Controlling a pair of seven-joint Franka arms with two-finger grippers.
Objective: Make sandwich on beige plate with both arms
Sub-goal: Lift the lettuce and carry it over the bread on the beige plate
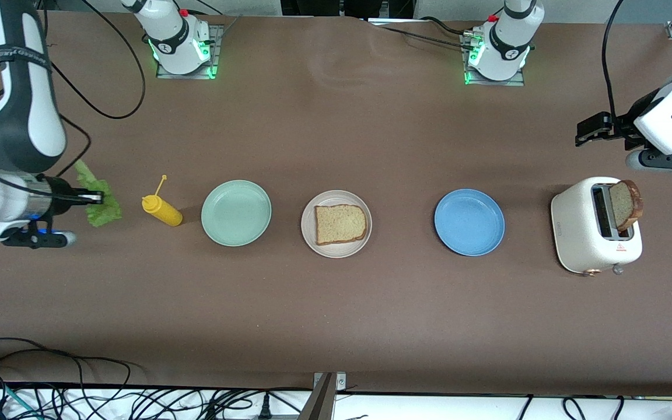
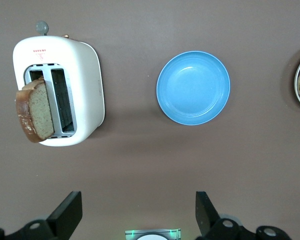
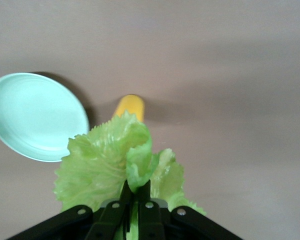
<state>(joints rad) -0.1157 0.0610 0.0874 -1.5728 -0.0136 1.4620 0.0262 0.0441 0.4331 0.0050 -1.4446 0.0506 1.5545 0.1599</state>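
One bread slice (image 1: 340, 224) lies flat on the beige plate (image 1: 308, 225) at mid-table. Another slice (image 1: 626, 204) (image 2: 37, 110) stands tilted in a slot of the white toaster (image 1: 581, 233) (image 2: 85, 90). My right gripper (image 1: 95, 198) (image 3: 137, 192) is shut on the crinkled green lettuce leaf (image 1: 101, 209) (image 3: 102, 160), which it holds over the table at the right arm's end, beside the yellow bottle. My left gripper (image 1: 585, 130) (image 2: 136, 212) hangs open and empty over bare table near the toaster. The beige plate's edge (image 2: 299, 97) shows in the left wrist view.
A yellow squeeze bottle (image 1: 162, 210) (image 3: 130, 106) lies between the lettuce and a mint-green plate (image 1: 235, 213) (image 3: 37, 117). A blue plate (image 1: 469, 221) (image 2: 193, 87) sits between the beige plate and the toaster. Cables run along the table's front edge.
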